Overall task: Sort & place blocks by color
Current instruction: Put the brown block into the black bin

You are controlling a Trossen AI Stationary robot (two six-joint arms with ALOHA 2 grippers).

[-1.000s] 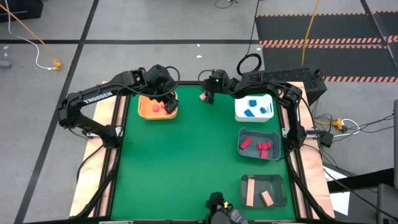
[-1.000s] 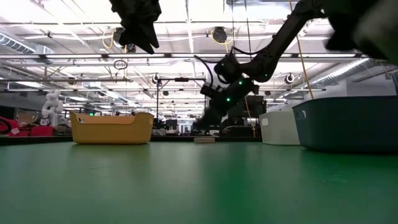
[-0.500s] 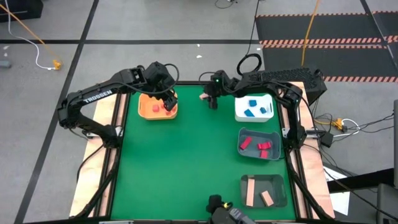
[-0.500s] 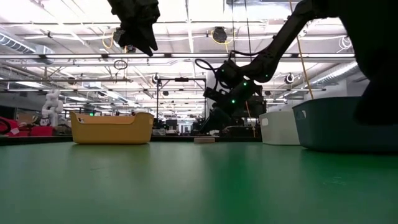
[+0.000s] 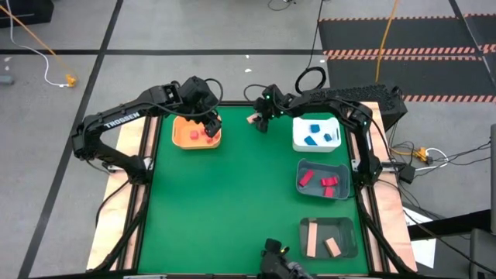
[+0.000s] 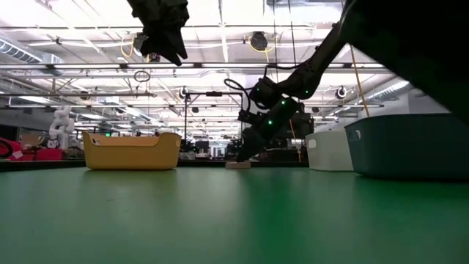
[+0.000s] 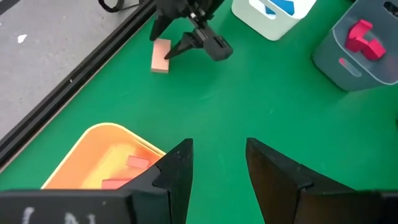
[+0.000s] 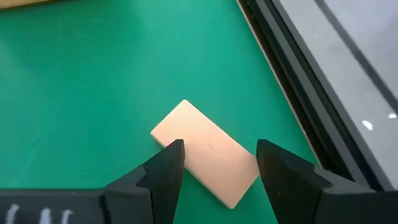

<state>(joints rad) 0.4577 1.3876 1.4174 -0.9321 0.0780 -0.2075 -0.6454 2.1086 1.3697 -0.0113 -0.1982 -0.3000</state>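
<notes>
Right gripper (image 8: pixel 214 163) open, straddling your tan block (image 8: pixel 205 153).
Block lies flat beside the table's far edge; left gripper (image 7: pixel 217 163) hangs open over the orange tray (image 5: pixel 181 137).

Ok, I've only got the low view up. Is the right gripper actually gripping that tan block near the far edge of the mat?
Observer: Not yet. In the right wrist view the right gripper is open, with one finger on either side of the tan block. The block lies flat and at an angle to the fingers.
Operator: And the left one up top, is it holding anything?
Observer: No. The left gripper is open and empty, above the orange tray.
Operator: What's inside that tray? I only see its wall.
Observer: Red blocks lie on its floor.
</notes>
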